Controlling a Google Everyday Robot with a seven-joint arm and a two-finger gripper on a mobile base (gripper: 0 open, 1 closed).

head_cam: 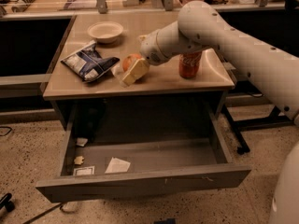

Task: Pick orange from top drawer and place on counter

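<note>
White script on the red soda can [189,64] near the right edge of the counter [159,84] — Coca-Cola in style, not fully legible, pale print on the blue snack bag [88,62] toward the left edge — unreadable, gripper [132,69] at the orange [130,59] near the front edge.

Bowl [105,31] near chip bag [88,62]; red soda can [189,65] apart.
</note>
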